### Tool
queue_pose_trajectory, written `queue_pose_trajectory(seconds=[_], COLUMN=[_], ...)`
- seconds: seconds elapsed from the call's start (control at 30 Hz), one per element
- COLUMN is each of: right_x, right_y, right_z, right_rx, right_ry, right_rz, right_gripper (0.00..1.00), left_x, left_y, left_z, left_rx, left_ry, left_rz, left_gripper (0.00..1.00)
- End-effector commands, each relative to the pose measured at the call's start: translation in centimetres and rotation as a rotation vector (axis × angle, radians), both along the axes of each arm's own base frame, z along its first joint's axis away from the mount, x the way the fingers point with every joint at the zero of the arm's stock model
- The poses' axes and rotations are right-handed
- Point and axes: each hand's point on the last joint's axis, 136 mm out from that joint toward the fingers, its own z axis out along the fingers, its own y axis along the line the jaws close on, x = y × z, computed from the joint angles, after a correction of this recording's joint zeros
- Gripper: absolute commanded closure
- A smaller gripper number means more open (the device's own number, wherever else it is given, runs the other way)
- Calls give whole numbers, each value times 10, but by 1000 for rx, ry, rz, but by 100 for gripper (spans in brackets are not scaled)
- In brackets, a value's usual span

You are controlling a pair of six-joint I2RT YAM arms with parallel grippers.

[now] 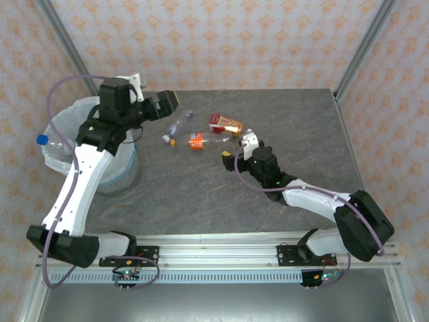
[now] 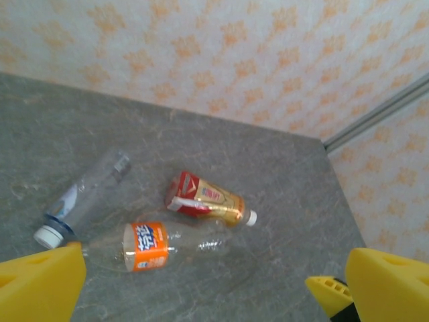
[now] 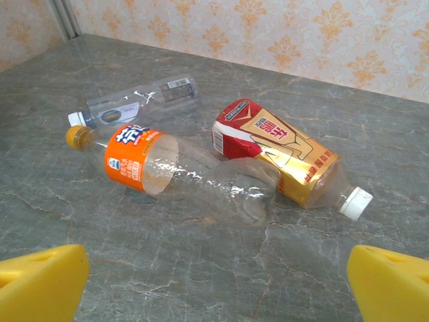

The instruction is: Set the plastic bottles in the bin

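Reaching step; left hand [image 1: 169, 103], right hand [image 1: 238, 147] both spread wide, empty; next move needed left hand closing on clear bottle nearest it, then bin [image 1: 127, 178].

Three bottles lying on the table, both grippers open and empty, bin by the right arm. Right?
No: the bin stands by the left arm, at the left edge of the table, per the top external view. The rest holds: three bottles lie on it, and the left gripper and right gripper are open and empty.
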Motion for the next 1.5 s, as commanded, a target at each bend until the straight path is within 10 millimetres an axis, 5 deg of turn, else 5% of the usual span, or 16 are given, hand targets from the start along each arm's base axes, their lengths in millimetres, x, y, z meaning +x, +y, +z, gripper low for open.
queue_pose_trajectory(seconds=[0.0,0.4,0.67,0.9,1.13,1.47], right_x=[8,5,-6,-18,-9,-3], right_y=[-9,-47,-69,-41,-47,-45], right_z=[20,21,22,10,-14,-47], right_rx=[51,96,94,156,455,718], right_ry=[-35,-52,-65,43,192,391], right_rz=[-75,-266,-330,-181,-358,-506], right_gripper=[1,1,1,1,1,1], left_x=[12,70,107,133,127,86], left_y=[-23,-62,-84,-85,-99,-108], left_z=[-1,-109,-178,-232,-253,-263], left_rx=[28,332,361,253,182,157], left_ry=[-7,232,342,426,438,461], left_rz=[-33,-43,-112,-144,-232,-270], left_gripper=[0,0,0,0,0,0])
